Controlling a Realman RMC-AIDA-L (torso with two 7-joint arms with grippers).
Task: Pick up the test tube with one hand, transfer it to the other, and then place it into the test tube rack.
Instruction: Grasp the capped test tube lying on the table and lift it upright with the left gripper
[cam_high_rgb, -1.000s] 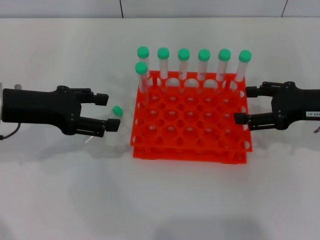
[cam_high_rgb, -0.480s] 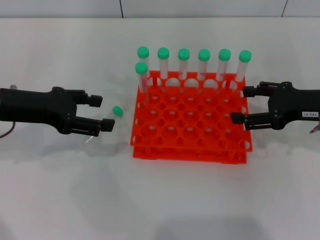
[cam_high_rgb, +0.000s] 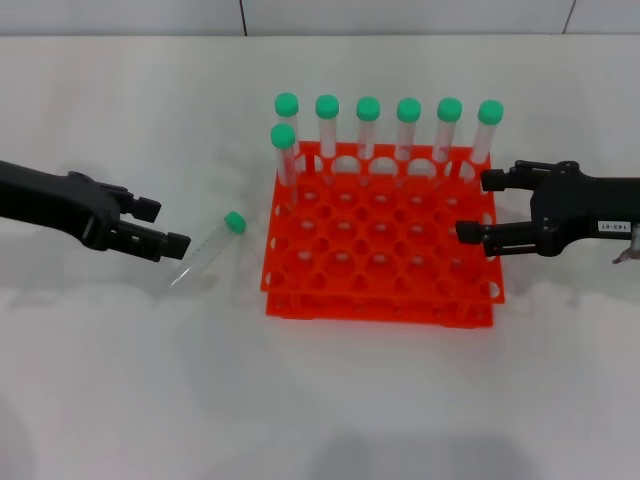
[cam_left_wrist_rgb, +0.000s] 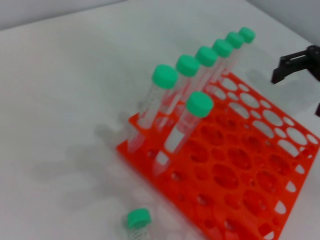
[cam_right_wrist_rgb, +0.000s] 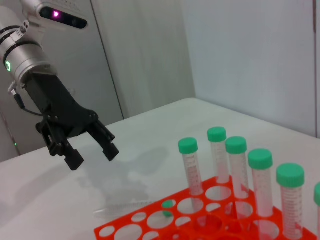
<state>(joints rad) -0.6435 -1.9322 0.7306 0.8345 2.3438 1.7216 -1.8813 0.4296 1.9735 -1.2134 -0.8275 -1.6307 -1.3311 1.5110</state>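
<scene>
Test tube (cam_high_rgb: 208, 249) is seen lying on the table (cam_high_rgb: 320, 400), left of centre, beside the test tube rack (cam_high_rgb: 380, 240), cap up-right, axis diagonal. Left gripper (cam_high_rgb: 155, 225), spread open and empty, sits just left, nearer than the open right gripper (cam_high_rgb: 478, 207)

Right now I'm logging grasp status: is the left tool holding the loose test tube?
No. The test tube lies on the table, apart from the open left tool, which hovers beside it.
</scene>
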